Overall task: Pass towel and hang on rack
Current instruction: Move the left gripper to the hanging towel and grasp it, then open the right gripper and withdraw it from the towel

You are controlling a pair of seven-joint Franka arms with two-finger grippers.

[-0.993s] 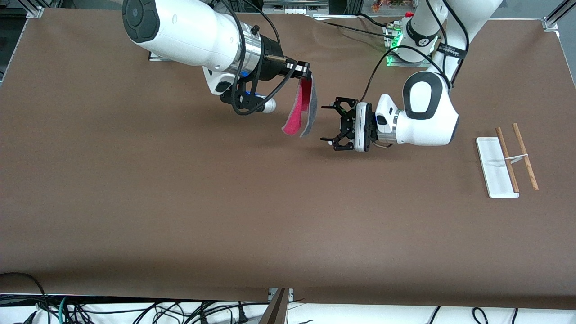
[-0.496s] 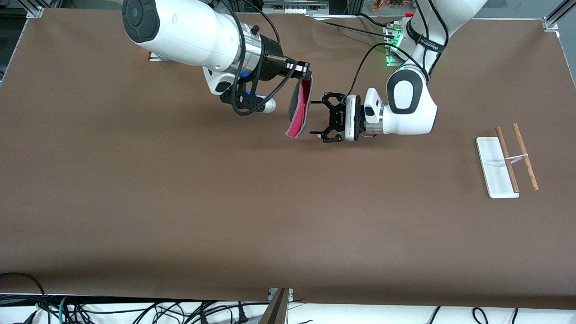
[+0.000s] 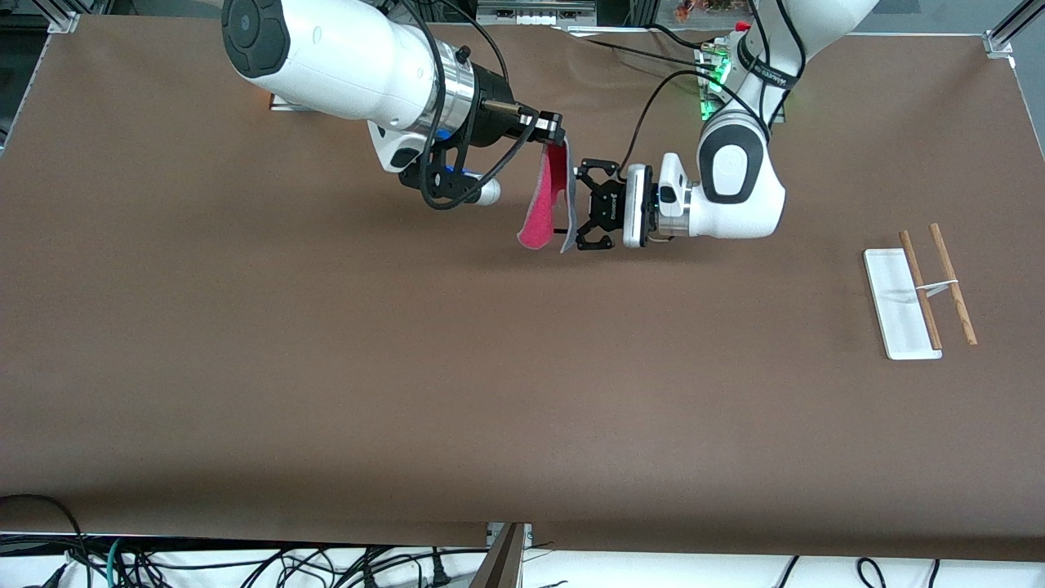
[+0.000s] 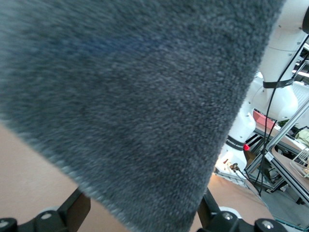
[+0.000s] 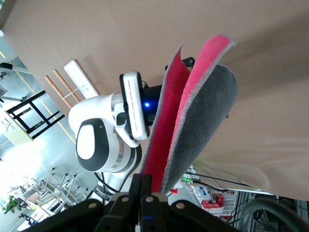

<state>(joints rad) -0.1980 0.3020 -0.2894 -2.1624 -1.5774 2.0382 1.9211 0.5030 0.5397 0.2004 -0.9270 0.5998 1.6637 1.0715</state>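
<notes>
Towel (image 3: 549, 204), fleecy grey with pink-red reverse, hangs folded from the right gripper (image 3: 557, 140), clamped on its top; left gripper (image 3: 573, 206) straddles it, fingers apart. Rack (image 3: 922, 291) stands toward the left arm's end.

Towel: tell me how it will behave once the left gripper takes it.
Likely floppy: the towel hangs folded and curled from the right gripper. Probably light. Its fuzzy pile may grip the left gripper well.

Table (image 3: 408, 367): brown-covered surface. Rack (image 3: 918, 292): flat white base plate, two thin brown wooden rods joined by a white crosspiece, lying directly on the table toward the left arm's end.
</notes>
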